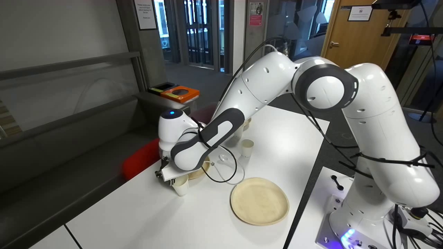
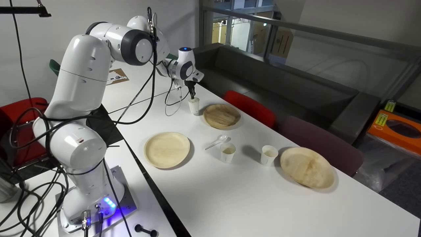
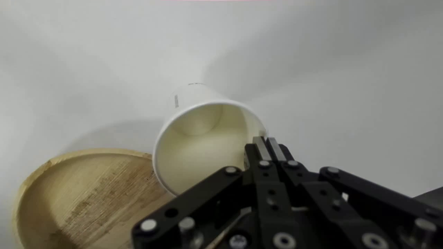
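White, the cup point(image 3: 202, 152) has its rim pinched in the clenched gripper point(image 3: 265, 139); whether its base touches the table point(image 2: 263, 207) we cannot tell. Just beside it we see the brown plate point(image 2: 222, 116), then a pale plate point(image 2: 167, 150) and a spoon point(image 2: 223, 138), and farther off a second cup point(image 2: 227, 154), a third cup point(image 2: 268, 156) and a third plate point(image 2: 306, 168).

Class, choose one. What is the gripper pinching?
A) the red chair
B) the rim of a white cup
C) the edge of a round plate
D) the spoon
B: in the wrist view the gripper is closed with the rim of the white cup caught between its tips.
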